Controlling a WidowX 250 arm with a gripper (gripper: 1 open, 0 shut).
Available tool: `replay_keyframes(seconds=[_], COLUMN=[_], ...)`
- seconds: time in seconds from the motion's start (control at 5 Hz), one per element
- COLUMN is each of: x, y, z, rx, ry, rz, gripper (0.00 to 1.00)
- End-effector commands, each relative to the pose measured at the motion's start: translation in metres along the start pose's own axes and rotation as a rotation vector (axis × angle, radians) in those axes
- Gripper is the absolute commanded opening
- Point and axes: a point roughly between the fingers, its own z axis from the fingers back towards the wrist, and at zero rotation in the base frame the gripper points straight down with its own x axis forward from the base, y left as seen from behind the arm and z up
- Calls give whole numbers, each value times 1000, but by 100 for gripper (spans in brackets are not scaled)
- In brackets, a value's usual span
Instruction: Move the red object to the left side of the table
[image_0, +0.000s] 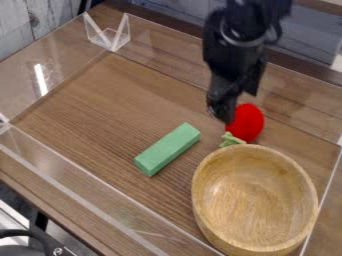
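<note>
The red object (247, 122) is a small strawberry-like toy with a green leafy end. It lies on the brown wood-grain table (107, 110) at the right, just behind the wooden bowl. My black gripper (225, 106) hangs low right beside it, at its upper left. The fingers are blurred but stand apart, with nothing between them. One fingertip is close to the toy's left side; I cannot tell whether it touches.
A green rectangular block (167, 148) lies near the middle of the table. A large wooden bowl (203, 195) fills the front right corner. Clear acrylic walls (54, 75) edge the tabletop, with a clear angled piece (107, 35) at the back left.
</note>
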Motion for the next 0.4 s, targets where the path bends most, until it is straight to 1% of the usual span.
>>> replay_keyframes(seconds=[0.0,0.2], x=[-7,-7], y=[-7,-1], z=[-13,-32], rx=[-23,-20], ry=[-11,-10], rz=[2,-51], gripper=[100,100])
